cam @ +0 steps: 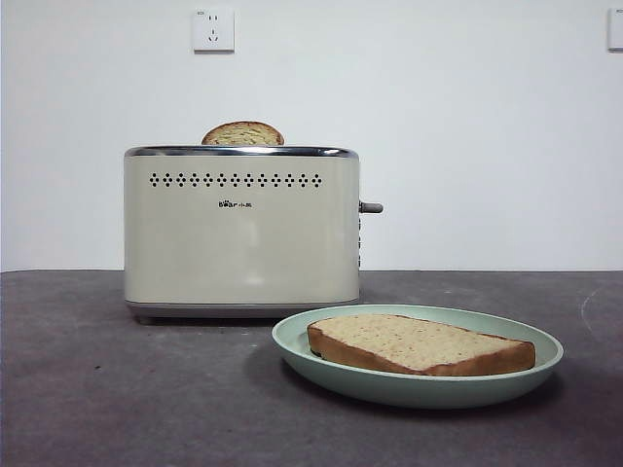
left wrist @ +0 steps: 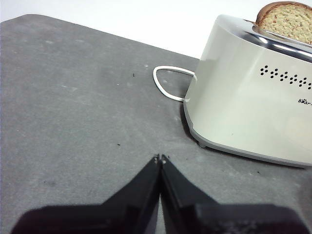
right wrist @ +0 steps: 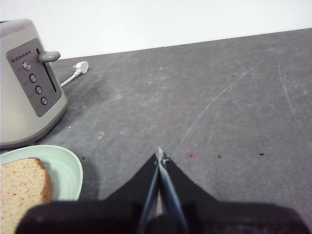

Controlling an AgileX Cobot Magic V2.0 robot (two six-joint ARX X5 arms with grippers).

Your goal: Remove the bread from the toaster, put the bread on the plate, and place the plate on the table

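Both grippers are seen clenched on nothing: the left gripper (left wrist: 160,158) has its tips pressed together w/ no gap, and the right gripper (right wrist: 160,157) likewise. Neither shows in the front view, so both arms are judged parked.

The bread (cam: 421,343) lies flat on the plate (cam: 292,340); the plate rests on the table (cam: 117,389), beside and below the right gripper's tips in its wrist view, close by. The toaster (cam: 241,229) stands near the left gripper, off to one side of its tips. A second, darker slice (cam: 242,134) is left poking from the slot.

Task is judged done as far as can be seen: nothing left to grasp. If a final step remains, it is prob. only a check that the plate sits flat and clear of the toaster's foot; arms are best kept high and back so the rim is not clipped.

Surface: dark grey, matte, faintly scratched and speckled. A white cord (left wrist: 163,83) loops behind the toaster, its plug (right wrist: 81,67) lying loose. Behind: plain white wall w/ a socket (cam: 213,29).
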